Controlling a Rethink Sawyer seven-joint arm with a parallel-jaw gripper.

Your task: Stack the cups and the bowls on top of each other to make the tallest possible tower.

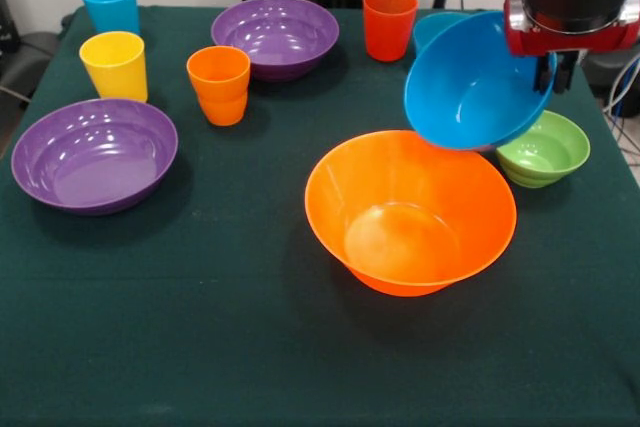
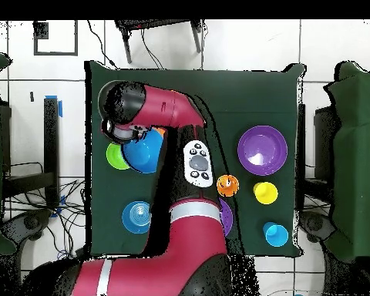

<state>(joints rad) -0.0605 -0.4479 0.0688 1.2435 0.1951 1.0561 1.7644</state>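
Observation:
My gripper (image 1: 552,73) is shut on the far right rim of the deep blue bowl (image 1: 468,82). This bowl hangs tilted, opening toward the camera, just above the back right rim of the large orange bowl (image 1: 410,209). The small green bowl (image 1: 545,149) sits to the right, partly behind the blue one. A light blue bowl (image 1: 436,26) peeks out behind. Two purple bowls (image 1: 276,35) (image 1: 93,154) lie at the left. The red-orange cup (image 1: 389,22), orange cup (image 1: 219,84), yellow cup (image 1: 114,64) and light blue cup (image 1: 110,4) stand upright, apart.
In the overhead view the arm (image 2: 190,223) covers the orange bowl and one purple bowl. The blue bowl (image 2: 142,154) and green bowl (image 2: 112,156) show beside the wrist. The dark green table (image 1: 200,347) has open cloth at the front. Cables lie on the floor around it.

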